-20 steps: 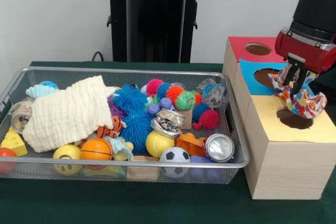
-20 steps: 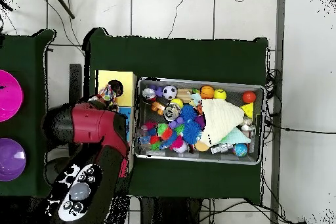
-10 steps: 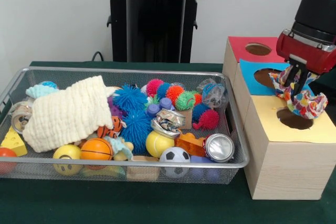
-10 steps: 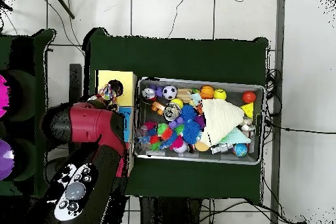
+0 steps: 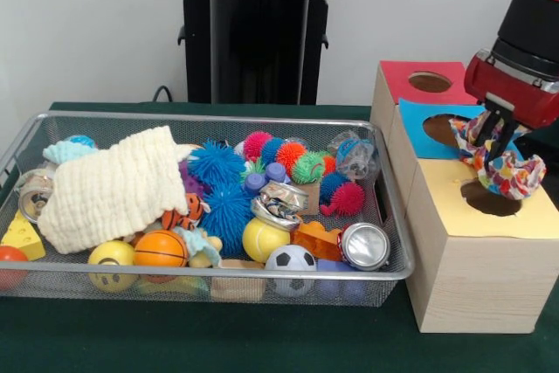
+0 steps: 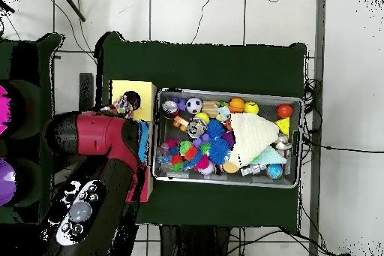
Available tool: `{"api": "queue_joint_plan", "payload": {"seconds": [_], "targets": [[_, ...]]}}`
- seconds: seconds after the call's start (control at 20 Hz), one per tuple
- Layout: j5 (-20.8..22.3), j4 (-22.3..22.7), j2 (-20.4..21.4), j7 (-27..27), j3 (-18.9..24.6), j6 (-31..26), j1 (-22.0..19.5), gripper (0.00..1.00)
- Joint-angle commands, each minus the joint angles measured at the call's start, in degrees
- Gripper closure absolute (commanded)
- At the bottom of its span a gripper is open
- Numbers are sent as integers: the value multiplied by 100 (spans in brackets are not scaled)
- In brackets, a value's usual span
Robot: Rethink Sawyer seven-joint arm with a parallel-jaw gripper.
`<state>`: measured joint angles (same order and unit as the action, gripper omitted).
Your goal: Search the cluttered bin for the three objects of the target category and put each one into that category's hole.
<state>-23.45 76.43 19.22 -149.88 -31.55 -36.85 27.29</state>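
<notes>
A patterned, multicoloured cloth (image 5: 500, 162) hangs bunched from the gripper (image 5: 494, 134), whose fingers are closed on its upper folds. It dangles just above the dark hole (image 5: 489, 197) in the yellow top of the wooden sorting box (image 5: 472, 272), apparently held there so it can drop in. Beyond that hole are a blue section (image 5: 432, 120) and a red section (image 5: 419, 81), each with its own hole. Beside the box, the wire mesh bin (image 5: 201, 281) holds a cream cloth (image 5: 113, 188), spiky balls and crushed cans.
</notes>
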Motion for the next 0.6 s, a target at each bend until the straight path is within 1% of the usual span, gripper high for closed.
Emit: {"api": "queue_joint_plan", "payload": {"seconds": [0.05,0.5,0.6], "targets": [[-458,-833,-1213,-1381,633,1347,-327,100],[-440,-729,-1091,-1241,642,1291,-374,100],[-428,-631,-1010,-1205,649,1267,-363,100]]}}
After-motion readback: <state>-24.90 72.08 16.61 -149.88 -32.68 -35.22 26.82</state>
